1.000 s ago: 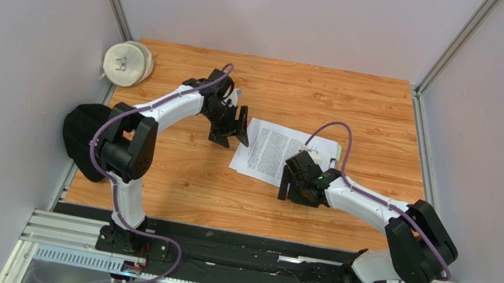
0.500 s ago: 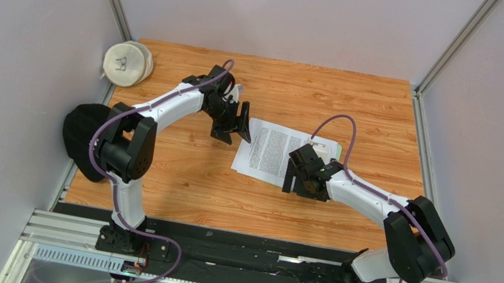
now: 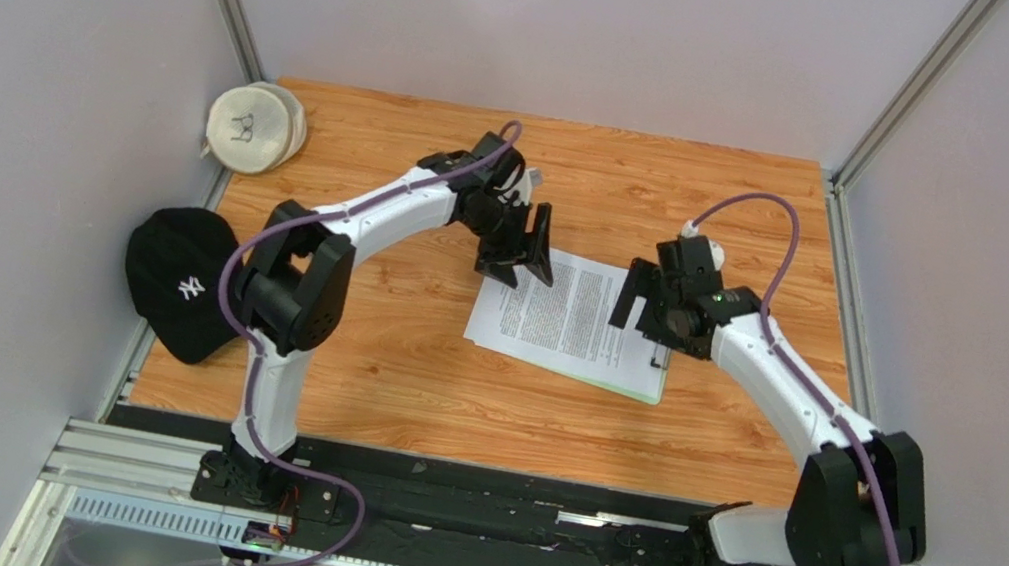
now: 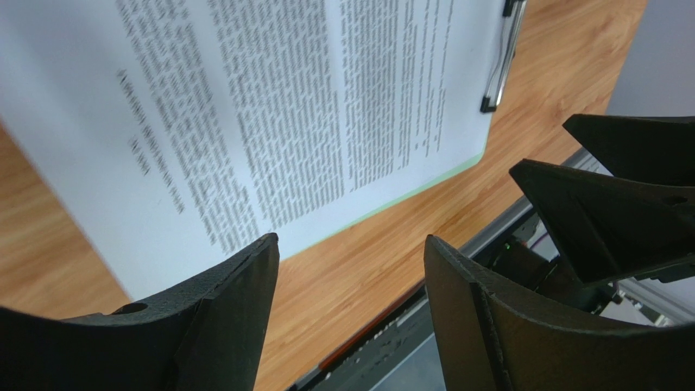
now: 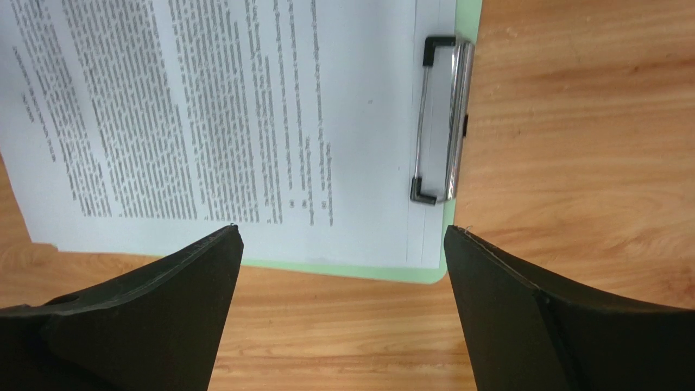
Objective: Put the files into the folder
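Both arms have swung toward the tabletop's far edge, files (image 3: 566,316) lying skewed on the folder (image 5: 367,270) mid-tabletop (clip (image 5: 440,122) across their right end); right gripper (image 3: 645,318) wide, left gripper (image 3: 519,258) half-open, both empty: square the sheets with low, slow edge pushes.

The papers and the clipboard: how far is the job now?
Done: the papers lie on the green clipboard, one edge reaching its metal clip. In hand: nothing; left gripper and right gripper stand open, empty. Left: perhaps squaring them, since they lie slightly skewed.
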`<move>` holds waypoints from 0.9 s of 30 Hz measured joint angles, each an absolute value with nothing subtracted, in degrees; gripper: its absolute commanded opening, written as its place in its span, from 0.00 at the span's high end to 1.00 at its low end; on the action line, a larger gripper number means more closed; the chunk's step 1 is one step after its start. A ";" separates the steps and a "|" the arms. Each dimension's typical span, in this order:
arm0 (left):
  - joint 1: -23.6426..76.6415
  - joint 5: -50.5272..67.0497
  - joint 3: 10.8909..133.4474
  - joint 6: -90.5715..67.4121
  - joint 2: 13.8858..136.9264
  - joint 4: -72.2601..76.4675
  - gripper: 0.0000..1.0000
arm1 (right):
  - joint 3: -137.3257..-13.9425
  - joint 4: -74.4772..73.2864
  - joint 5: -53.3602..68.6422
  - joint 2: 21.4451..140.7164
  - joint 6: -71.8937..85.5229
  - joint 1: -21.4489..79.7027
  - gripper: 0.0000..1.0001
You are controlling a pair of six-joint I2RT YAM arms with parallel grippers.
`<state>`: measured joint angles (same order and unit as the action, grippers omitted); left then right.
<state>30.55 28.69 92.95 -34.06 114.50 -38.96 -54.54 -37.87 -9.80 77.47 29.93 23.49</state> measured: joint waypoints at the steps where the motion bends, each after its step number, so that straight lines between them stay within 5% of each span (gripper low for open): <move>1: 31.22 28.77 94.59 -34.72 116.18 -38.39 0.27 | -55.79 -37.65 -9.30 79.22 29.17 21.93 0.19; 3: 32.34 28.80 97.78 -36.07 119.79 -37.36 0.28 | -57.84 -37.21 -7.09 83.18 27.81 18.70 0.44; 6: 33.41 28.58 102.26 -38.06 124.64 -36.45 0.29 | -60.12 -36.86 -5.43 88.86 27.16 15.14 0.66; 18: 34.63 27.18 105.45 -45.25 132.29 -31.86 0.32 | -62.52 -37.01 -7.46 96.62 27.73 15.14 0.64; 23: 35.24 27.07 105.49 -45.95 132.42 -31.48 0.32 | -62.52 -37.04 -9.91 96.75 27.33 15.14 0.38; 27: 36.03 27.09 105.49 -46.04 132.42 -31.18 0.33 | -62.70 -37.23 -11.66 98.19 26.44 15.14 0.38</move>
